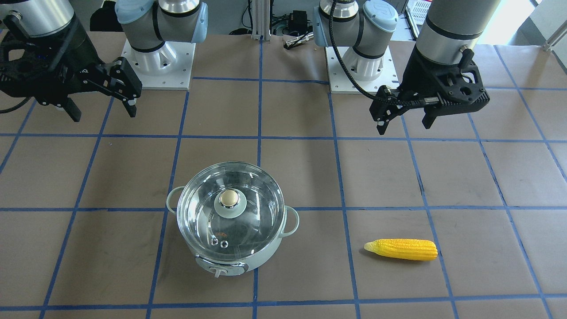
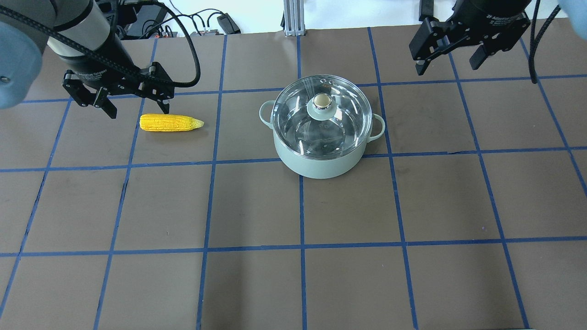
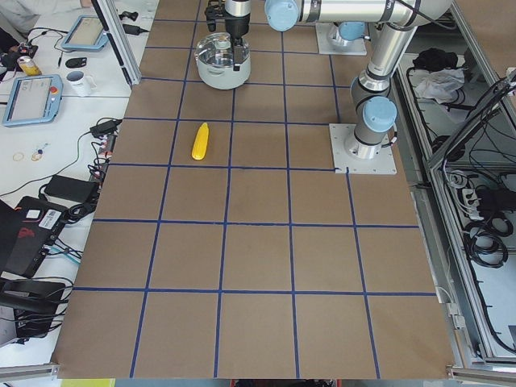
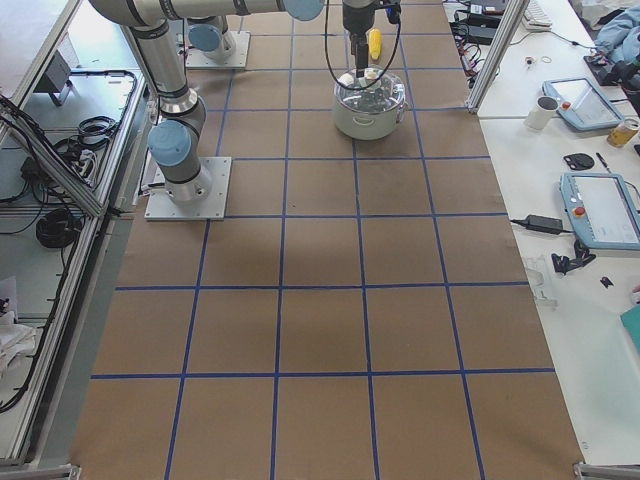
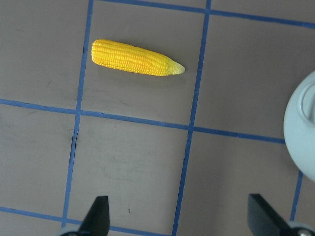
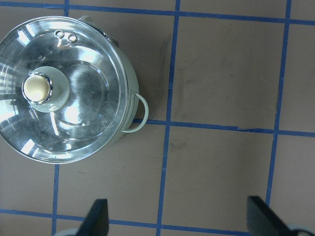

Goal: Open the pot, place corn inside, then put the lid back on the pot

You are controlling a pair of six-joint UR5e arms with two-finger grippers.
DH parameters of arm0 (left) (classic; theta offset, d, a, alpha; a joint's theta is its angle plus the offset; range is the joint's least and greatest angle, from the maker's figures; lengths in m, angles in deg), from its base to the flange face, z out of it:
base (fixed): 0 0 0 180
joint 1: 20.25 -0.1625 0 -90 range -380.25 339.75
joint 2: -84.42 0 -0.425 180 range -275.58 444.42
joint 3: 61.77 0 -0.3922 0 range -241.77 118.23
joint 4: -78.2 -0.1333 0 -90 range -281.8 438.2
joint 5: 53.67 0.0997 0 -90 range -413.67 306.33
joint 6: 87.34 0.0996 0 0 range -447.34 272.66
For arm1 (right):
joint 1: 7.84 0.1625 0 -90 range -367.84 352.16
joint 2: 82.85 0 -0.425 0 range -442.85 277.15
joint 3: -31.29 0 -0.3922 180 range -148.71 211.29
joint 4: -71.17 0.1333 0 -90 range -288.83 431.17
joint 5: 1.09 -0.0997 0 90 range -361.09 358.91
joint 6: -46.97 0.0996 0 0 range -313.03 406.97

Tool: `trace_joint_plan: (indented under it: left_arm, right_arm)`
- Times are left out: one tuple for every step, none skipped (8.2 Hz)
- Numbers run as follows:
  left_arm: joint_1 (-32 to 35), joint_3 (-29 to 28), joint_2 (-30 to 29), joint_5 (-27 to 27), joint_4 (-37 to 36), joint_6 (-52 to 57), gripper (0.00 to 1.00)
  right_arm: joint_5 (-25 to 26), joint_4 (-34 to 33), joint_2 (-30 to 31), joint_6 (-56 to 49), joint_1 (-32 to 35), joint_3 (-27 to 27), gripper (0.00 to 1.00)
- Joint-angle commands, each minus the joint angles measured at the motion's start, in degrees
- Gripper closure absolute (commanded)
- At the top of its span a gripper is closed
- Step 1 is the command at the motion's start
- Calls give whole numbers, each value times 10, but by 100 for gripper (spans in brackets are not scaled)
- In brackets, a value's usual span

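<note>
- Near the middle of the table (image 2: 348, 206), on matte brown paper crossed by blue tape lines, stands the pot (image 2: 316, 167): small, round, pale mint and smooth-walled, with 2 loop handles and a front dial panel (image 1: 221, 268).
- The lid (image 2: 341, 130) sits on the pot: clear glass, shiny metal rim, mint base, round gold knob (image 2: 322, 101), 2 small vent holes.
- The corn (image 2: 170, 123) lies flat on the paper, well apart from the pot on the robot's left. It is yellow, ribbed with kernel rows and tapered, its pale tip towards the pot.
- The left gripper (image 2: 139, 110) hangs high above the table, jaws spread, holding nothing.
- The right gripper (image 2: 447, 68) hangs off to the pot's right, jaws spread, empty.
</note>
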Motion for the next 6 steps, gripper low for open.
trace_joint_plan:
  left_arm:
    - [-12,4,-19,2,-40,-226,0]
    - [-18,4,-25,8,-40,-274,0]
    - [-33,4,-35,10,-40,-291,0]
    - [-61,4,-53,8,-40,-355,0]
    - [-89,4,-68,4,-40,-393,0]
    - [-98,4,-86,4,-41,-437,0]
  right_arm:
    - [-1,0,0,1,0,0,0]
    - [-3,0,0,0,0,0,0]
    - [-4,-1,0,0,0,0,0]
    - [-5,-1,0,0,0,0,0]
    - [-5,0,0,1,0,0,0]
    - [-5,0,0,0,0,0,0]
